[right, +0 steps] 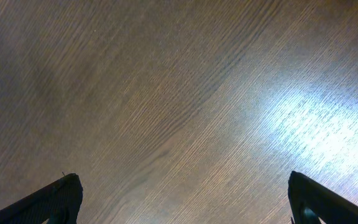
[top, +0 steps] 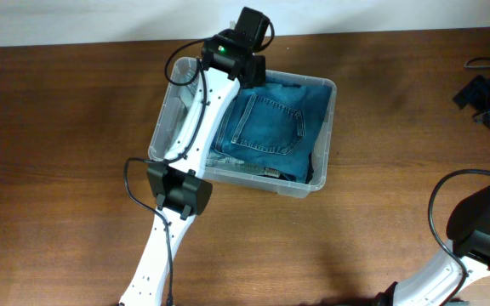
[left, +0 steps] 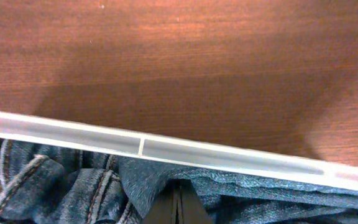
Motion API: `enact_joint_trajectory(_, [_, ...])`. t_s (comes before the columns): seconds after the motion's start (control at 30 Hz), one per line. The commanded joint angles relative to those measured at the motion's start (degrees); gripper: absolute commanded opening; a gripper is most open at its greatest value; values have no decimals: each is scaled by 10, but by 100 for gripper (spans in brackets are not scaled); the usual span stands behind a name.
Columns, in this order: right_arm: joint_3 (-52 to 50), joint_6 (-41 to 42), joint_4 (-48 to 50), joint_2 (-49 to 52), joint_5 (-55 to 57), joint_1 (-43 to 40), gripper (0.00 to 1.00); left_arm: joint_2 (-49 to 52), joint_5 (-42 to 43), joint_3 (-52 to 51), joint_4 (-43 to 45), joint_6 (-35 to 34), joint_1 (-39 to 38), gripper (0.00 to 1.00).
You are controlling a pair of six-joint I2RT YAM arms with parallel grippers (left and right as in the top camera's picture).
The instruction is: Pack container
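Clear container [top: 328,127]; blue denim jeans [top: 270,123]; brown wood-grained table [top: 58,127]; far-right bundle [top: 475,92] perhaps black.

**Wood, clear plastic and denim**

The worktop [top: 58,127] is brown wood with fine straight grain, smooth and faintly glossy where light pools on it. The container [top: 329,127] is clear plastic, its thick rim smooth and milky. The jeans [top: 270,123] are blue denim cloth, coarse-woven, with tan stitched seams. The left arm [top: 164,246] wears a smooth white shell. The left hand [left: 178,208] and right hand [right: 182,193] look matt black.
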Motion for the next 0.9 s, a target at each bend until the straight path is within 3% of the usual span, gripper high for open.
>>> enact_joint_trajectory(0.0, [-2,3,0,5,7,-1,98,49,8,-3,-20,-6,-2,1])
enact_joint_trajectory(0.57, [-2,3,0,5,7,-1,98,106,2,-2,-36,-4,-2,1])
enact_joint_trajectory(0.87, [-2,3,0,5,7,-1,98,40,-58,55,-60,19,-1,1])
